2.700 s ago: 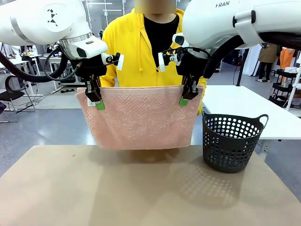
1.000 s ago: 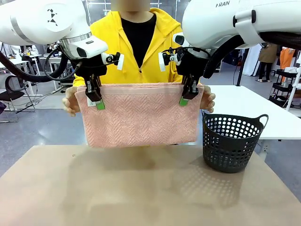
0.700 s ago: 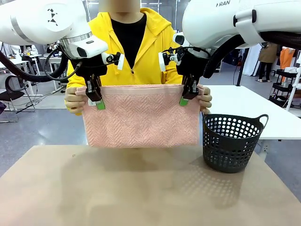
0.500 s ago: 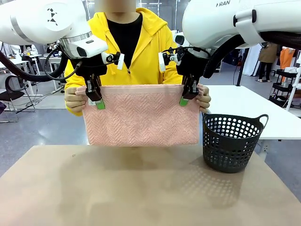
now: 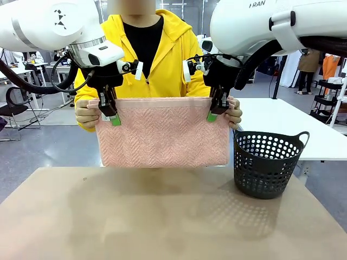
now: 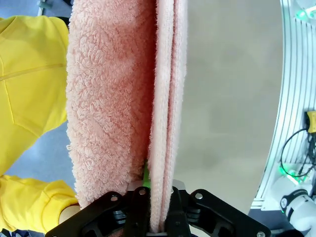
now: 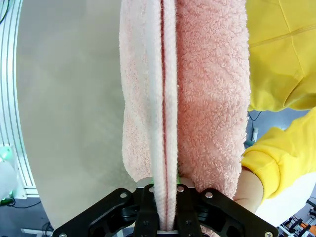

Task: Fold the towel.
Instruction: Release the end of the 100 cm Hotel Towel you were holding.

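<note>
Right now the towel [image 5: 162, 132] hangs stretched flat in the air at the far side of the tan table [image 5: 162, 216]. Its plain band runs along the top, and its lower edge sits about level with the table's far edge in the front view.

The left claw [image 5: 115, 120] is clamped on the towel's upper corner at one end, and the right claw [image 5: 211, 115] is clamped on the upper corner at the other. Both point downward with their green pads pressed to the cloth.

From the left wrist, the left claw [image 6: 159, 219] pinches thin layers of the towel [image 6: 108, 98], and a thicker terry layer lies just outside the fingers on the person's side. The right wrist shows the same at the right claw [image 7: 164, 215] on the towel [image 7: 207, 98].

A person in a yellow hoodie [image 5: 162, 59] stands behind, one hand [image 5: 85, 114] beside the left claw and the other hand [image 5: 235, 111] beside the right claw, both holding the towel's top corners. A dark perforated basket [image 5: 267, 162] stands on the table near the right claw's end of the towel.
</note>
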